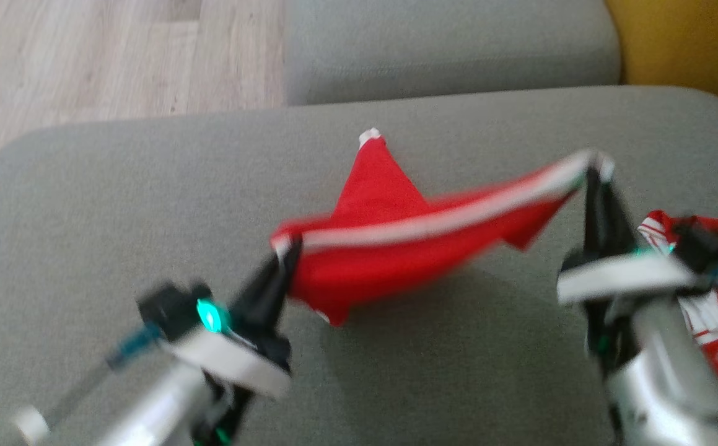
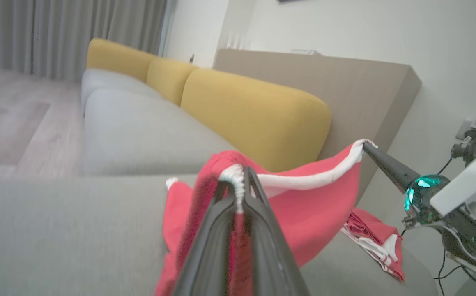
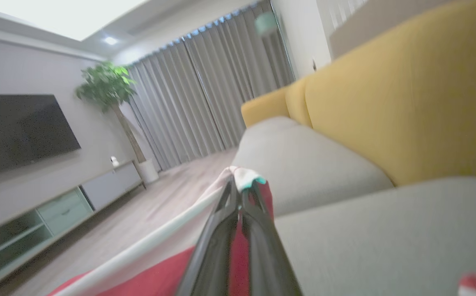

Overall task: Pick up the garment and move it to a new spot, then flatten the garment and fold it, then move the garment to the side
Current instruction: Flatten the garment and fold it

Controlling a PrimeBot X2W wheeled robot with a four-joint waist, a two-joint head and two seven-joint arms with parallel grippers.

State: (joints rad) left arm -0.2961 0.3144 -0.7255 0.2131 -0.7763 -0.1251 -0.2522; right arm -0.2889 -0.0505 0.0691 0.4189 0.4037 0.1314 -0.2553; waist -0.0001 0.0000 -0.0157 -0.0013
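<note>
A red garment (image 1: pixel 389 248) with a white band along its top edge hangs stretched between my two grippers above the grey sofa seat (image 1: pixel 117 204). My left gripper (image 1: pixel 285 246) is shut on the band's left end, seen close up in the left wrist view (image 2: pixel 238 181). My right gripper (image 1: pixel 595 166) is shut on the band's right end, seen close up in the right wrist view (image 3: pixel 242 185). The garment (image 2: pixel 303 205) sags between them, and a pointed white-tipped part (image 1: pixel 369 137) trails onto the cushion behind.
More red-and-white clothing (image 1: pixel 712 291) lies at the seat's right end beside my right arm. Yellow back cushions (image 2: pixel 254 115) run along the right side. A second grey seat cushion (image 1: pixel 445 49) lies beyond, with wooden floor (image 1: pixel 86 56) to the left.
</note>
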